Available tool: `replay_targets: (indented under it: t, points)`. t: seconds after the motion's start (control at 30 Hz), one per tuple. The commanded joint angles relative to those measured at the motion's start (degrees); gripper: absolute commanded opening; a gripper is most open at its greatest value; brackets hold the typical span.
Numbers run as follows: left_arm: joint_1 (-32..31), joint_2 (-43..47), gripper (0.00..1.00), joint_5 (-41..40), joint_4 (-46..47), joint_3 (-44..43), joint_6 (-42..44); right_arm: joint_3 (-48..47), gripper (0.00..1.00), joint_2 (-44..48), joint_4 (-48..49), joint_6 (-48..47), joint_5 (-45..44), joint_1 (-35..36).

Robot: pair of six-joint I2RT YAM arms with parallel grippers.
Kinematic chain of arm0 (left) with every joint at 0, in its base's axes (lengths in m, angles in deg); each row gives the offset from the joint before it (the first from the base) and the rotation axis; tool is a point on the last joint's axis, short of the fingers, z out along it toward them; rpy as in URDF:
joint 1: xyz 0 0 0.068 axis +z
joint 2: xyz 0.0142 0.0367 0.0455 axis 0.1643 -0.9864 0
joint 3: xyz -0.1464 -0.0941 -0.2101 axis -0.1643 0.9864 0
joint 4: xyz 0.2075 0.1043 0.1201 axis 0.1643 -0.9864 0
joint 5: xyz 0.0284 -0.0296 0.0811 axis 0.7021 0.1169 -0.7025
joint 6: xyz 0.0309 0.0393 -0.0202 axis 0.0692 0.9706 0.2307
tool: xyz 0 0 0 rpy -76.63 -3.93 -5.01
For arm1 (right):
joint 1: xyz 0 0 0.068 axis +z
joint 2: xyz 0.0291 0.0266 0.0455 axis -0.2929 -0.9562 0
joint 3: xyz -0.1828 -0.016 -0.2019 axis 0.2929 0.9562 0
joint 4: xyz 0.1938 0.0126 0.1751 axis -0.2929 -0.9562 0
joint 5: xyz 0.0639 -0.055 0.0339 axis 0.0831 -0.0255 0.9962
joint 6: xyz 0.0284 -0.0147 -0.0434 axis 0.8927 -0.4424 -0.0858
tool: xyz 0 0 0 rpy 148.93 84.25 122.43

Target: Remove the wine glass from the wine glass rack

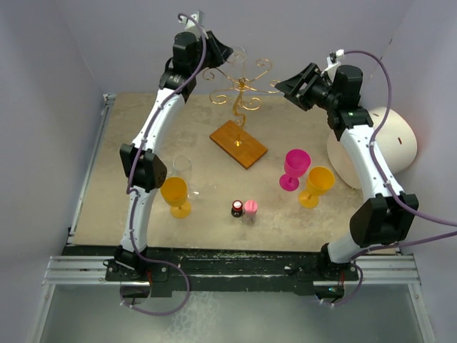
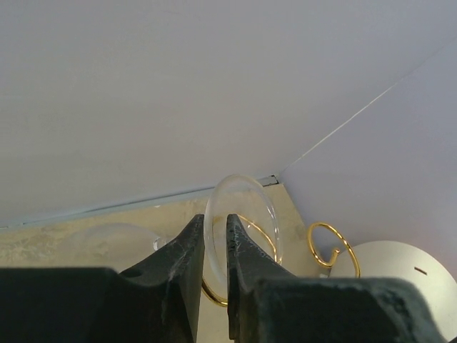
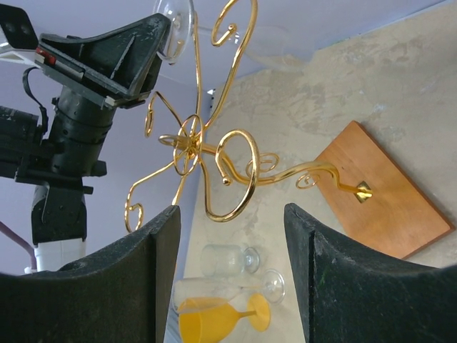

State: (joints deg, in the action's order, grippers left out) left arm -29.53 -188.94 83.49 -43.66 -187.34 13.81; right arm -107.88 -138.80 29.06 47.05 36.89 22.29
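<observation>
The gold wire wine glass rack stands on its brown wooden base at the back middle. A clear wine glass hangs level at the rack's top left scroll arm. My left gripper is shut on the glass's round foot, with gold scroll arms just behind it. In the right wrist view the left gripper pinches the foot beside a scroll arm. My right gripper is open and empty, just right of the rack.
Two clear glasses and a yellow glass stand front left. A pink glass and another yellow glass stand front right. Two small bottles sit at the front middle. A white dome is at the right.
</observation>
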Motion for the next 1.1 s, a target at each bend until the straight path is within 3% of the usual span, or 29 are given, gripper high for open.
replay_targets:
  t: [0.0, 0.17, 0.63, 1.07]
  points:
    - [-0.32, 2.73, 0.08, -2.85, 0.03, -1.59, -1.16, -2.95, 0.63, 3.25, 1.00, -0.36, -0.53, 0.37]
    - [-0.29, 4.62, 0.00, -5.37, 1.70, 0.89, -5.30, -3.05, 0.63, 4.05, 0.77, -0.36, -0.38, 0.37]
    - [0.59, 5.42, 0.00, -3.30, 2.05, 0.99, -23.46, -2.71, 0.66, 5.93, 0.41, -1.16, -2.03, 0.28]
    - [1.34, 6.41, 0.00, -0.55, 5.44, 1.80, -32.67, -1.65, 0.67, 7.66, -0.20, -1.79, -4.06, -0.07]
